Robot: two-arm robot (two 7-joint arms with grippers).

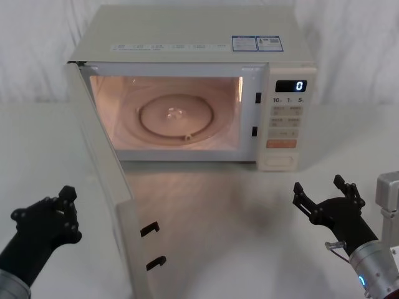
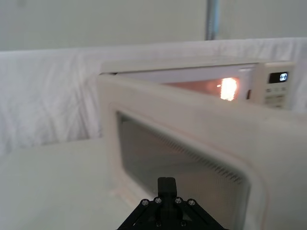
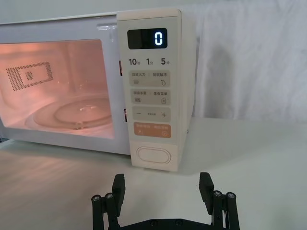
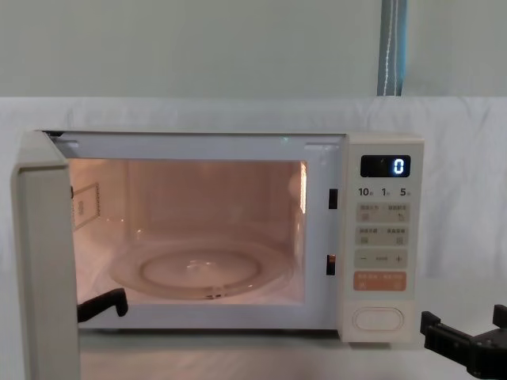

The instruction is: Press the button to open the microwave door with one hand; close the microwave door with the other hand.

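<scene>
Cream microwave is seen standing on the white-draped table, cavity lit orange, glass turntable visible inside

Microwave door is swung wide open on its left hinge, projecting forward toward the robot; two black latch hooks are seen on its free edge. In the left wrist view the door's outer face and dark window are presented close ahead of the gripper

Control panel is noted right of the cavity, display reading 0; orange key sits above the button, the wide oval cream key lowest on the panel, also seen at and. Button is untouched

Right gripper is held low at the table's right, short of the panel and apart from it; jaws are spread wide, empty, fingers seen standing well apart below the button

Left gripper is held low at the left, just outside the open door, not touching it; whether its jaws are spread or closed cannot be told
</scene>
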